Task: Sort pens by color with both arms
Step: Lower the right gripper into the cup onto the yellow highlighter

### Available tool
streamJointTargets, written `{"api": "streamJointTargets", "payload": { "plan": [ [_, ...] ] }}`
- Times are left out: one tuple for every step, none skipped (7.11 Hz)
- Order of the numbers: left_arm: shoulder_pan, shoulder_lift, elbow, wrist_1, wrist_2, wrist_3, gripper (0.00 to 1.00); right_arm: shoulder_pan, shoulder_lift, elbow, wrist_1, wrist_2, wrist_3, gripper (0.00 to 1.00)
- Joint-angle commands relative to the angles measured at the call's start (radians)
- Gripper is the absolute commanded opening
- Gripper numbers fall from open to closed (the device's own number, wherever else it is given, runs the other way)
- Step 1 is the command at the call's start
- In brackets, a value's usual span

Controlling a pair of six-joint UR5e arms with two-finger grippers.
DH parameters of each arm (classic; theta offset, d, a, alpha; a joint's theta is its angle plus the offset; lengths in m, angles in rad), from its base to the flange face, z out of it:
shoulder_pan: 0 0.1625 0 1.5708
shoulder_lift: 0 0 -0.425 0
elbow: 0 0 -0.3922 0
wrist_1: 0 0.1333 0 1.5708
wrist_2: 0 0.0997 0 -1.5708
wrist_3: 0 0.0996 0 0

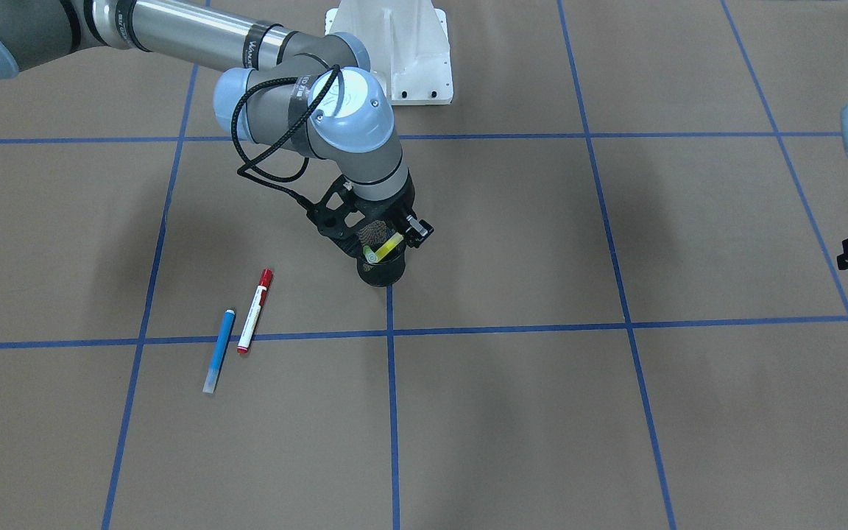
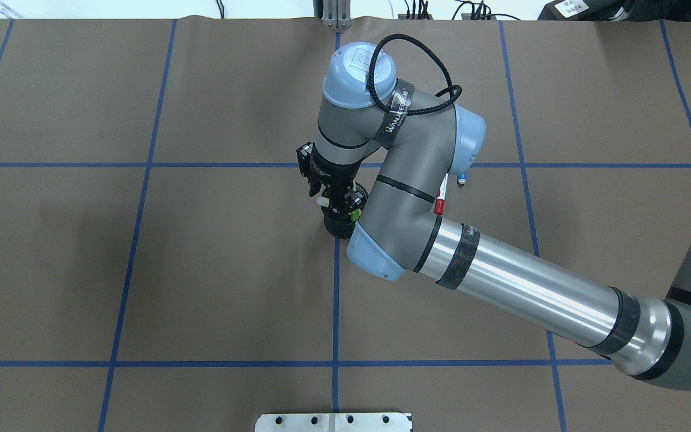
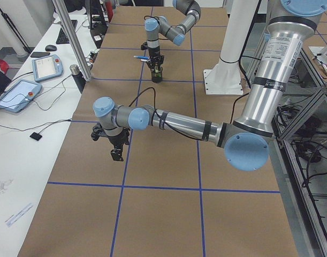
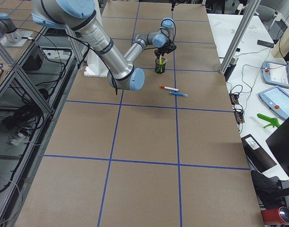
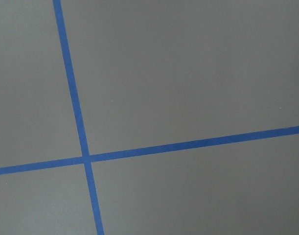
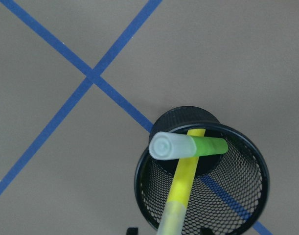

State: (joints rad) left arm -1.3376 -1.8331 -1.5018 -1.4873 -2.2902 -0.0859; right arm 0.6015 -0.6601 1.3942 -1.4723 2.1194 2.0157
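The black mesh cup (image 6: 259,166) holds the yellow highlighter (image 6: 186,177) and the green highlighter (image 6: 210,146), both leaning. My right gripper (image 6: 168,229) hangs just above the cup (image 1: 382,272), jaws apart on either side of the yellow highlighter's (image 1: 384,248) upper end, not pressing on it. The blue pen (image 1: 218,361) and the red-capped white pen (image 1: 255,311) lie side by side on the table, beside the cup. My left gripper (image 3: 117,152) hovers over bare table far from the pens; I cannot tell whether it is open or shut. Its wrist view shows only paper and tape.
Brown paper with blue tape grid lines (image 5: 85,159) covers the table. The white pedestal base (image 1: 402,51) stands behind the cup. The right arm's forearm (image 2: 519,288) stretches over the table and hides most of the two lying pens from overhead.
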Motion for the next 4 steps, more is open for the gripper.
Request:
{"api": "streamJointTargets", "payload": {
  "plan": [
    [0.000, 0.000, 0.000, -0.001, 0.000, 0.000, 1.00, -0.003, 0.008, -0.009, 0.004, 0.001, 0.003, 0.39],
    [0.000, 0.000, 0.000, -0.001, 0.000, 0.000, 1.00, -0.005, 0.008, -0.009, 0.004, 0.001, 0.006, 0.33],
    [0.000, 0.000, 0.000, -0.001, 0.000, 0.000, 1.00, -0.012, 0.004, -0.009, 0.003, 0.001, 0.005, 0.33],
    [0.000, 0.000, -0.002, -0.001, 0.000, 0.000, 1.00, -0.015, 0.002, -0.009, 0.003, 0.001, 0.006, 0.33]
  ]
}}
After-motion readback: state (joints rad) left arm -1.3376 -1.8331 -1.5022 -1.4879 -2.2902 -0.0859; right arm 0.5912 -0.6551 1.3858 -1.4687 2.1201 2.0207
